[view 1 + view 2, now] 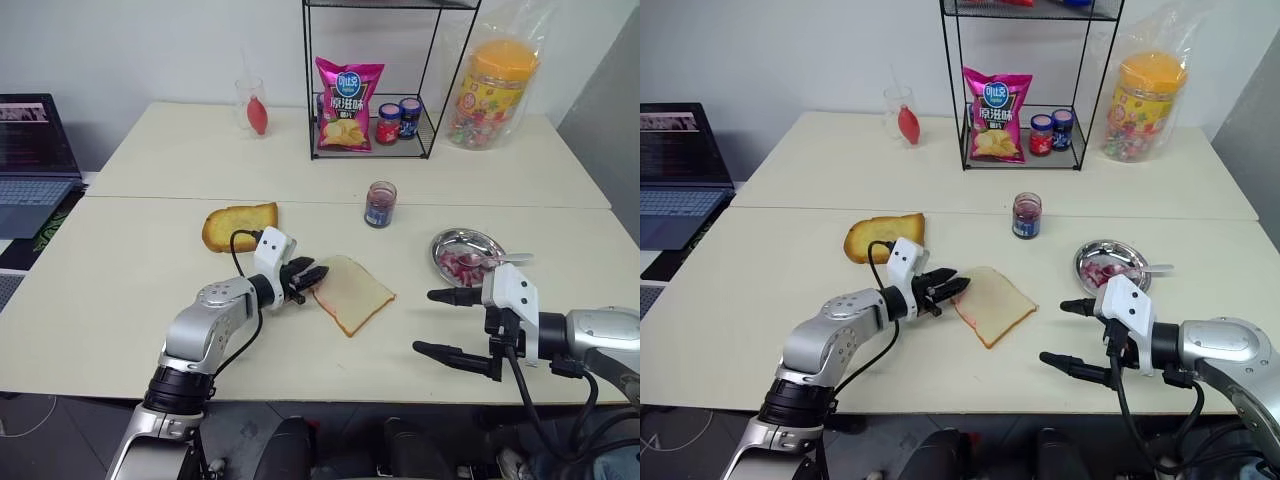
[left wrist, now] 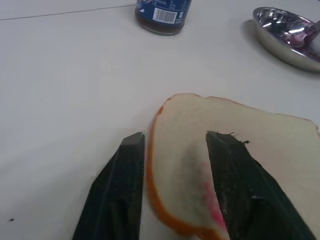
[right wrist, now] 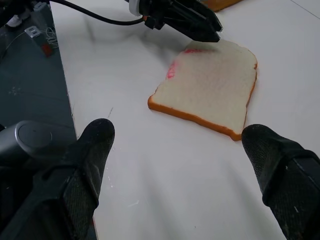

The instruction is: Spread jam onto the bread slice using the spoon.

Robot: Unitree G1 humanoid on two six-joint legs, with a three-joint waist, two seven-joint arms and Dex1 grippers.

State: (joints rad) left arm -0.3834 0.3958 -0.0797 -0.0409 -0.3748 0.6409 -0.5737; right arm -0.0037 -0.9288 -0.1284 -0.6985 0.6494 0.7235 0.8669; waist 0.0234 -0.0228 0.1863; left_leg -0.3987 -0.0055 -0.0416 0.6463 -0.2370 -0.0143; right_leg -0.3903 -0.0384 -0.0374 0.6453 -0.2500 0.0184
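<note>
Left hand (image 1: 310,274): the two black fingers are parted and set astride the near corner of the bread slice (image 1: 354,293); in the left wrist view the crust edge is seen between them, not pinched. Right hand (image 1: 447,322): fingers spread wide, nothing held, hovering above the counter (image 1: 120,290) just right of the slice.

The bread slice lies flat on the counter, with a faint pink smear along the edge nearest the left hand. The spoon (image 1: 500,260) rests in a small metal dish (image 1: 446,242) to the right, its handle over the rim, among pale pink-red chunks. The jam (image 1: 380,204) is in a small glass jar behind the slice, well apart from both hands.

Judgement: the spoon is not yet taken up. The step is best done if the handle is gripped near its end by the right hand, and the slice is steadied at the corner without being crushed.

Surroundings: a pale counter, two tops joined; a toasted slice (image 1: 240,225) left of the bread; a wire rack (image 1: 375,80) holding a crisp packet and two lidded jars; a laptop (image 1: 35,160) at far left; a white wall behind.
</note>
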